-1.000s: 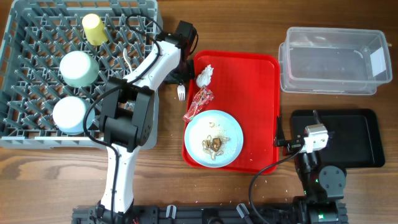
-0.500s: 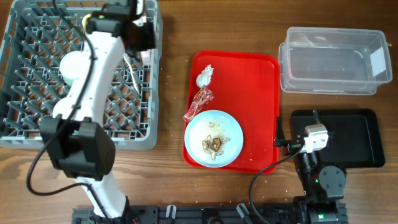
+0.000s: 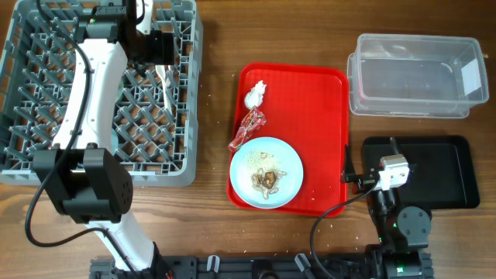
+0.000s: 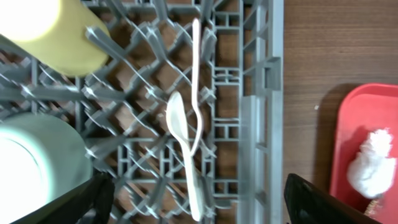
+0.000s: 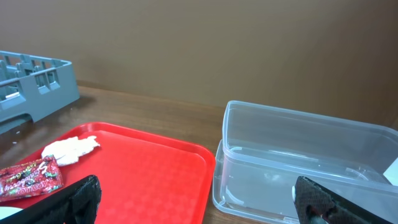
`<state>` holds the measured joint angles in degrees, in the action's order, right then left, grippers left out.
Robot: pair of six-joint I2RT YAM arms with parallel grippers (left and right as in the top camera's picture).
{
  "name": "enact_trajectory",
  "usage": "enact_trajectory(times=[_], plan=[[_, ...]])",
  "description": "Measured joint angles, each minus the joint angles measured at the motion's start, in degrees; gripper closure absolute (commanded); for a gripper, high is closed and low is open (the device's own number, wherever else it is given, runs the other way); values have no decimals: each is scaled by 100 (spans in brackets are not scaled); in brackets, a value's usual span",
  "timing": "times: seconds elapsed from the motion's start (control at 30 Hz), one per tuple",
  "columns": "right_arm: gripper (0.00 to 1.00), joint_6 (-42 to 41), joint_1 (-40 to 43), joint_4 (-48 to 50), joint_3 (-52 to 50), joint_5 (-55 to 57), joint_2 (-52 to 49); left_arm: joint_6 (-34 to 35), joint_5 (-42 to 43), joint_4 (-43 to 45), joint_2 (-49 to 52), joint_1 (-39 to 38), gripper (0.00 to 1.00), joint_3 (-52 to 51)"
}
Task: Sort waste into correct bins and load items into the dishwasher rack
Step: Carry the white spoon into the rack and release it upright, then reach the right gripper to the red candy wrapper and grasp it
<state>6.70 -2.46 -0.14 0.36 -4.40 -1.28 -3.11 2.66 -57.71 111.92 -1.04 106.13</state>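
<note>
Wooden tabletop (image 3: 217,46) bears the grey dishwasher rack (image 3: 31,155), directly beneath the left gripper (image 4: 199,196), whose fingers (image 4: 87,202) are spread wide and empty. The right gripper (image 5: 202,205), equally released, faces the clear tub (image 5: 298,155). Beside one left finger sits the mint-green bowl (image 4: 37,162), the yellow cup (image 4: 56,31) ahead of it, the white spoon (image 4: 177,118) and white fork (image 4: 196,62) overlapping midway between.

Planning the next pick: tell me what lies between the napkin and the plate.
The wrapper lies between napkin and plate, clear in the overhead view.
</note>
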Motion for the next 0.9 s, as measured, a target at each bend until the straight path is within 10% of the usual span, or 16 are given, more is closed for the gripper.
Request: enact_trajectory(times=[0.27,0.63,0.7,0.9], plan=[[0,-2,0,2,0,0,0,476,2337,-1486,-1067,4,0,7],[0,-2,2,243,0,-2,0,2796,844,-2949,-1657,2485,0,44],[0,-706,26,793,2,-970,0,2876,807,-2953,-1657,2697,0,44],[0,-6688,17,3722,4,-2695,-42,2916,780,-2959,-1657,2732,0,44]])
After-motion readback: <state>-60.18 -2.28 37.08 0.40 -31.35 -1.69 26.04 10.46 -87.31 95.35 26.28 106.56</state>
